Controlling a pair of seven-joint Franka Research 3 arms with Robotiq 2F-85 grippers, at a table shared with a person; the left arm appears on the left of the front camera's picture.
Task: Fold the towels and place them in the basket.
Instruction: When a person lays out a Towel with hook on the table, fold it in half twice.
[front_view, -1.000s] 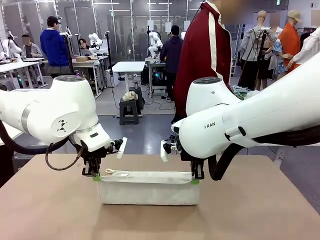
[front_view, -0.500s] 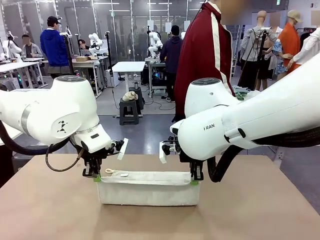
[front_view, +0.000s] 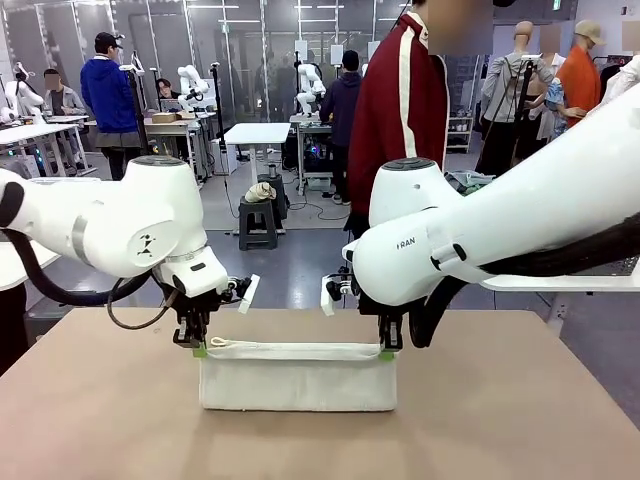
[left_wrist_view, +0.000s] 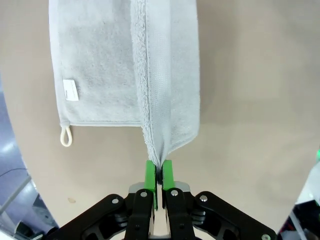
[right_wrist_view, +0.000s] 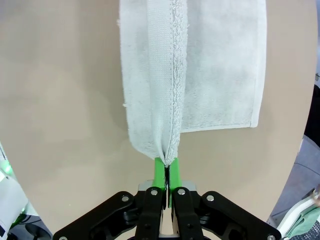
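Left fingers (left_wrist_view: 149, 175) and right fingers (right_wrist_view: 158, 172) stay clamped on the cream-white towel (front_view: 297, 378) top corners, lower part resting on table (front_view: 500, 420). Both arms shift slightly; person (front_view: 400, 110) moves left.

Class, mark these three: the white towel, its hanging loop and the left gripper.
white towel (front_view: 297, 385), front view, middle of its near face.
hanging loop (left_wrist_view: 65, 136), left wrist view, middle of the loop.
left gripper (left_wrist_view: 159, 166), left wrist view, between the green pad tips.
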